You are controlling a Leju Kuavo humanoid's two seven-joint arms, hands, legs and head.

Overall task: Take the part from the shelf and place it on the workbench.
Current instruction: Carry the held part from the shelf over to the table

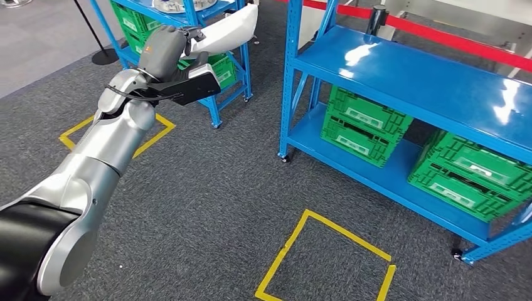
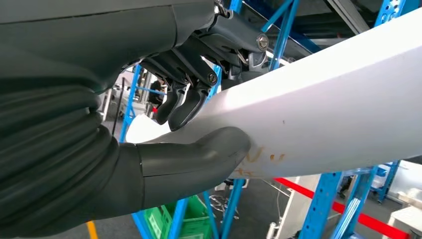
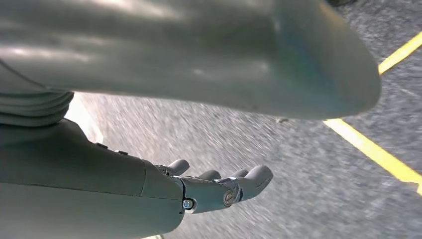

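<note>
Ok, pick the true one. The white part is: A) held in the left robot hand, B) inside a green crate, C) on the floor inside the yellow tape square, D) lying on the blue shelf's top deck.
A: the left robot hand grips the white part in the air, thumb under it.

head view high, facing down at shelves (image 1: 401,88); wrist views close behind hands

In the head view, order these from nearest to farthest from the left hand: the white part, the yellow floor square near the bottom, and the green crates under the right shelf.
1. White part: held in the left hand, upper left.
2. Green crates: lower shelf, to the right.
3. Yellow floor square: bottom centre.
</note>
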